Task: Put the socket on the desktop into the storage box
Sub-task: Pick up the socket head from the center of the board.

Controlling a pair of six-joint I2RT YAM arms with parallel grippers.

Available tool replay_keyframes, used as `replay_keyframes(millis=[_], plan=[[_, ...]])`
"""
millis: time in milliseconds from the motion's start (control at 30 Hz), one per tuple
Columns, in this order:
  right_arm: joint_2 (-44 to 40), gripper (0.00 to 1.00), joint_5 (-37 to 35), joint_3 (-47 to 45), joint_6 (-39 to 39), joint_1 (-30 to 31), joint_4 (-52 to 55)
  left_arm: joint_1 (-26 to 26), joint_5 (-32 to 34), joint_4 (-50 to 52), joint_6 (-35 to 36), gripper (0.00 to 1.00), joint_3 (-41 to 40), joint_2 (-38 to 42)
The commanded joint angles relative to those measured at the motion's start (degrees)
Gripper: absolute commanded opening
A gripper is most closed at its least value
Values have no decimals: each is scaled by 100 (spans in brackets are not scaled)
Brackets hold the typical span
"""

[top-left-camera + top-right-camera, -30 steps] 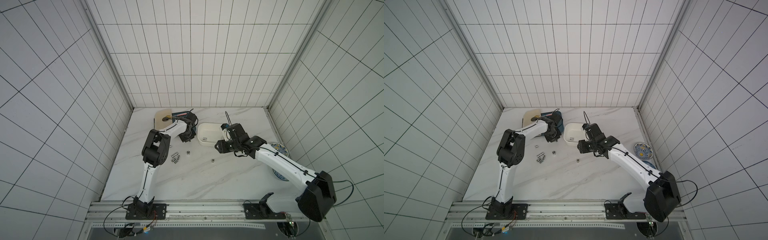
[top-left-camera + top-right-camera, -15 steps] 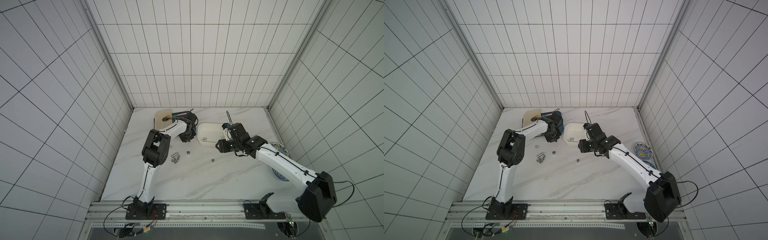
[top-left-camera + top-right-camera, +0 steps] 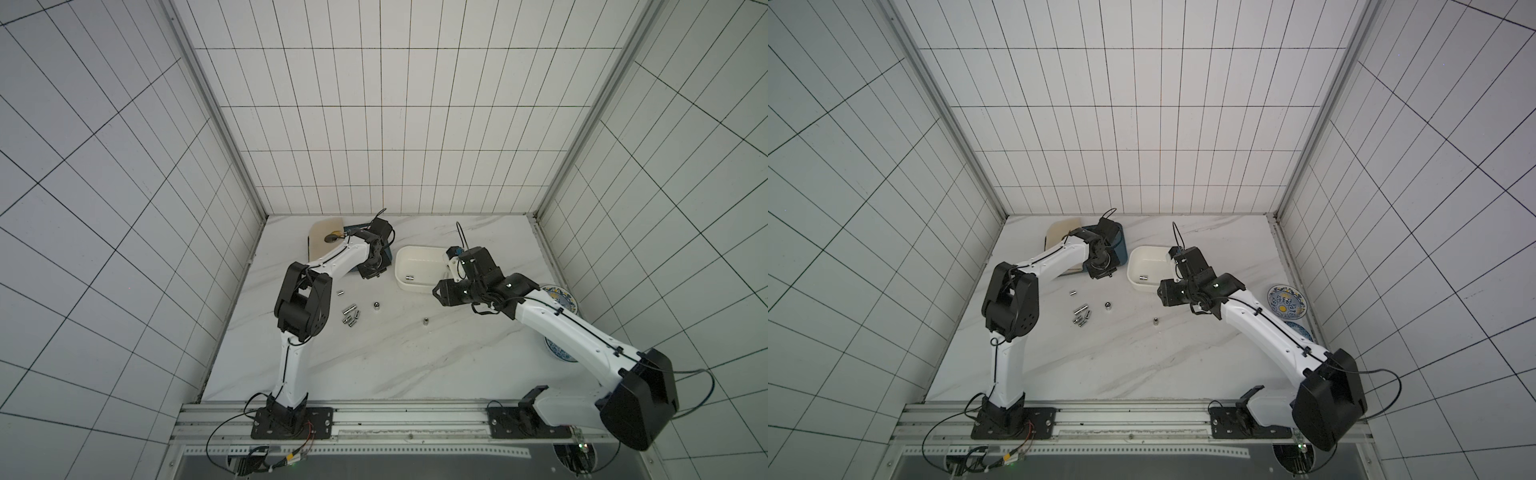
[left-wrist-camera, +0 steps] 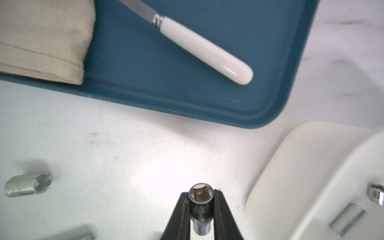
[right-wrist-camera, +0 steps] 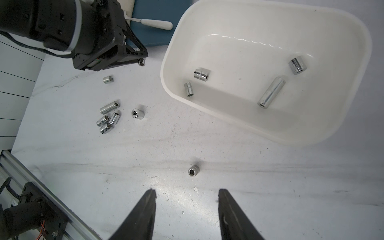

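My left gripper (image 4: 201, 193) is shut on a small chrome socket (image 4: 201, 200), held low over the marble desktop between the blue tray's corner and the storage box. The right wrist view shows that same left gripper (image 5: 142, 62) with the socket at its tip. The storage box (image 3: 419, 259) (image 5: 245, 68) is a white rounded tub with several sockets (image 5: 201, 74) lying in it. Loose sockets lie on the desktop: a cluster (image 3: 350, 320) (image 5: 108, 118), a round one (image 3: 376, 306) and a lone one (image 5: 193, 171). My right gripper (image 5: 187, 191) (image 3: 440, 291) hangs open above that lone socket, holding nothing.
A dark-blue tray (image 4: 187, 93) at the back carries a white-handled knife (image 4: 203, 49) and a folded beige cloth (image 4: 41, 41). A blue-and-yellow patterned plate (image 3: 561, 297) sits by the right wall. Another small socket (image 5: 108, 79) lies near the left gripper. Tiled walls enclose three sides.
The left jaws have closed on the socket. The left arm has lifted its gripper a little; the right arm has barely moved.
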State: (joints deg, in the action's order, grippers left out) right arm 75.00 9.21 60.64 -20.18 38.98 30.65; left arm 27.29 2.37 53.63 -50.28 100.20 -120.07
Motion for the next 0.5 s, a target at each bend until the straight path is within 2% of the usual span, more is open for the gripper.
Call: replay_keyframes(millis=[0,167,333,467], plan=[[-144,52,-51,-147,-47,-40,-24,135,41,-21,245,18,285,277],[-217,51,-112,-161,-56,-62,34,408,-34,-44,536,18,769,136],[-350,51,-141,-239,-56,-108,46,604,-781,-319,1065,19,1185,-250],[-390,52,-123,-266,-47,-165,57,760,-906,-187,1290,18,1656,-649]])
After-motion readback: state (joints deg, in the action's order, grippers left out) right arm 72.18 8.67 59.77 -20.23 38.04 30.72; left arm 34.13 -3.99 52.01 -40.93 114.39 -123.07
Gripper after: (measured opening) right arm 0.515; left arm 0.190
